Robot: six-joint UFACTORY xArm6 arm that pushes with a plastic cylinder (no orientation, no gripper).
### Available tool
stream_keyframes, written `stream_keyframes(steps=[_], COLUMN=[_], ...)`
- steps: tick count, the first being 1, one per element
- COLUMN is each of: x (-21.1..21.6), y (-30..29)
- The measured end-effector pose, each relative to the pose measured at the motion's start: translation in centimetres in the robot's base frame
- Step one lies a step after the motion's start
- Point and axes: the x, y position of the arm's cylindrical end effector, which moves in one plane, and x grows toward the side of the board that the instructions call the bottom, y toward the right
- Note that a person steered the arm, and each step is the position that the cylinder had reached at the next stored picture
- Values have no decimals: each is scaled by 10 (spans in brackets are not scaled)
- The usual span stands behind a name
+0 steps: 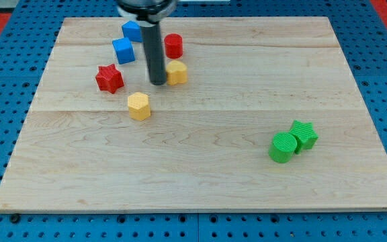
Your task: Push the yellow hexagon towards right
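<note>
Nearest the bottom edge, toward the right, two green blocks touch: a green cylinder (283,148) and a green star (304,134). Left to right up top: red star (109,78), two blue blocks (123,50) (132,30), yellow hexagon (139,106) with open board to its right, my tip (158,83) touching a second yellow block (177,72), red cylinder (173,46). No jaws; no writing shows.
</note>
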Motion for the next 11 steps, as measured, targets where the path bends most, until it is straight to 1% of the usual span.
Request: stream_keyframes(steps=[1, 2, 3, 4, 5, 6, 7, 8, 9, 11], x=[0, 82, 133, 119, 78, 64, 67, 62, 62, 70], y=[10, -1, -23, -87, -77, -60, 7, 51, 80, 89])
